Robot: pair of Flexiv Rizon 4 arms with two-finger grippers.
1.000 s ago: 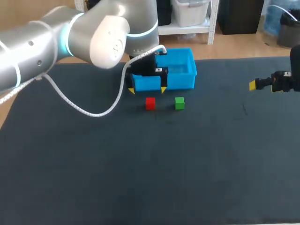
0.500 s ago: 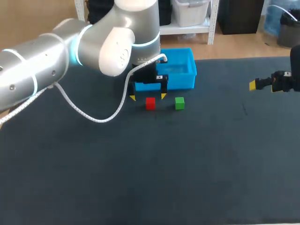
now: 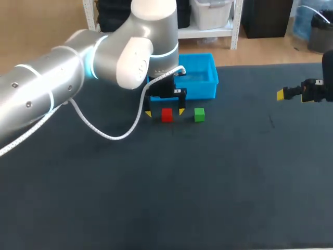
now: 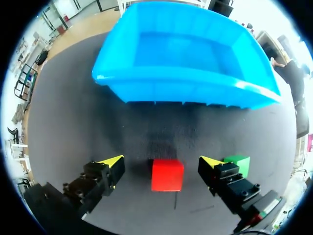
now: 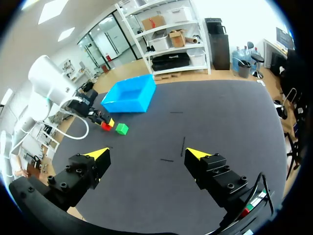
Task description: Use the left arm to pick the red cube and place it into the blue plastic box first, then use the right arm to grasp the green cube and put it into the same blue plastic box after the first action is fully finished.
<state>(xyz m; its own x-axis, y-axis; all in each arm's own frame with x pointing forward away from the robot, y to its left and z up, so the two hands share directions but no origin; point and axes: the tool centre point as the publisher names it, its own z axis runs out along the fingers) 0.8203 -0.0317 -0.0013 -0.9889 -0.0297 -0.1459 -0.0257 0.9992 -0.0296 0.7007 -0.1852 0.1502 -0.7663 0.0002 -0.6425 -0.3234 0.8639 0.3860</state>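
The red cube [image 3: 166, 114] rests on the dark table just in front of the blue plastic box [image 3: 200, 78]; the green cube [image 3: 199, 114] sits a little to its right. My left gripper [image 3: 165, 111] hangs open over the red cube, one yellow tip on each side. In the left wrist view the red cube [image 4: 167, 175] lies between the spread fingers of the left gripper [image 4: 162, 161], untouched, with the green cube [image 4: 238, 164] past one finger and the box [image 4: 183, 73] ahead. My right gripper [image 3: 281, 95] is open, far off at the table's right; in its own view the right gripper [image 5: 146, 153] holds nothing.
The dark table mat [image 3: 171, 182] stretches wide in front of the cubes. A white cable [image 3: 112, 136] loops from my left arm down toward the mat, left of the red cube.
My left gripper has come down and forward from over the box's front wall to straddle the red cube. The right arm has stayed still.
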